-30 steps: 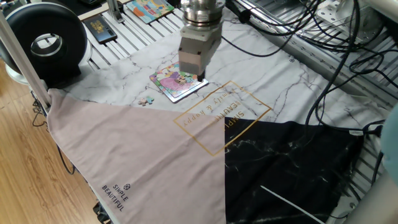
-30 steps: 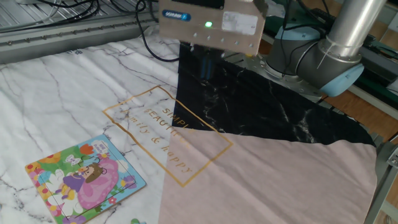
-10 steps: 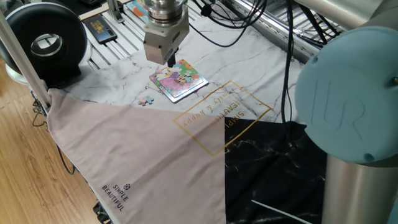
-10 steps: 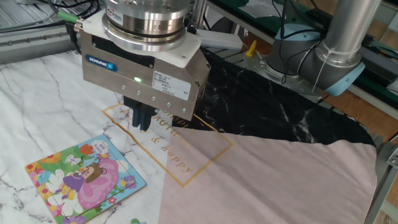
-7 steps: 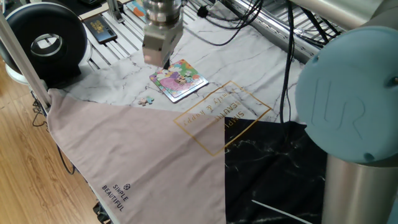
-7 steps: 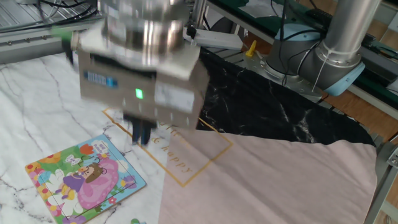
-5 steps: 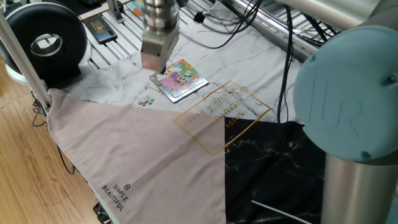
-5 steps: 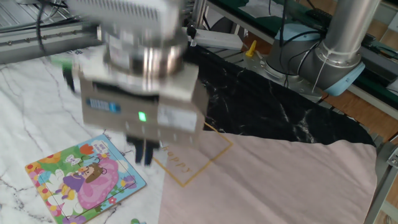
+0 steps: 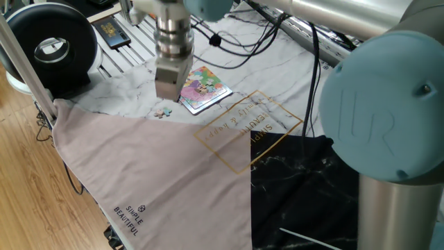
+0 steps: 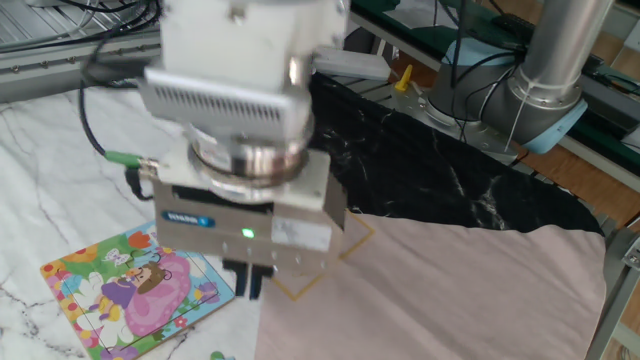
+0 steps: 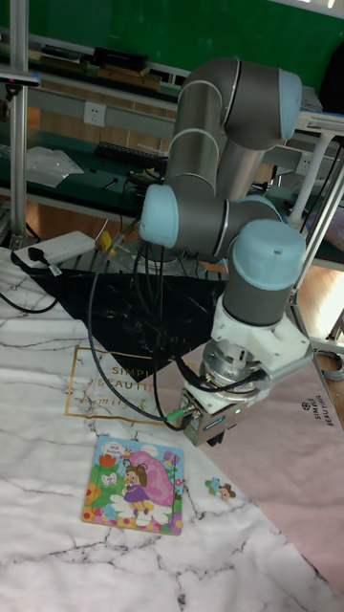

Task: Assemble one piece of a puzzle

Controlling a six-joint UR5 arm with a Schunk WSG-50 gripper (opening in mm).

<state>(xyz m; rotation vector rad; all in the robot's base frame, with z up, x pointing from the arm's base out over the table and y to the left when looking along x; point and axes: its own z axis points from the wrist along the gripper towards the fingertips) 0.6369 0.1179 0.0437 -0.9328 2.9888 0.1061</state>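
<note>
The puzzle (image 9: 205, 88) lies flat on the marble-print cloth, a bright pink, green and yellow cartoon board, also seen as the puzzle (image 10: 132, 291) and the puzzle (image 11: 135, 485). The piece (image 9: 163, 112) is a tiny pale knobby shape on the cloth just off the board's corner. It shows too as the piece (image 11: 222, 490), and only its top shows as the piece (image 10: 217, 355). My gripper (image 9: 165, 98) hangs a little above the cloth, between board and piece, almost over the piece. The gripper (image 10: 248, 288) points straight down, fingers narrowly apart with nothing between them. It appears again as the gripper (image 11: 214, 442).
A black round device (image 9: 52, 45) stands at the table's left end, with a dark booklet (image 9: 111, 31) and picture cards (image 9: 166, 8) behind. Cables (image 9: 305, 42) trail across the back. The cloth's pink part (image 9: 159, 180) and black part (image 9: 312, 187) lie toward the front.
The gripper has moved from over the gold-framed lettering beside the puzzle toward the loose piece and has come lower. The puzzle and the piece have not moved.
</note>
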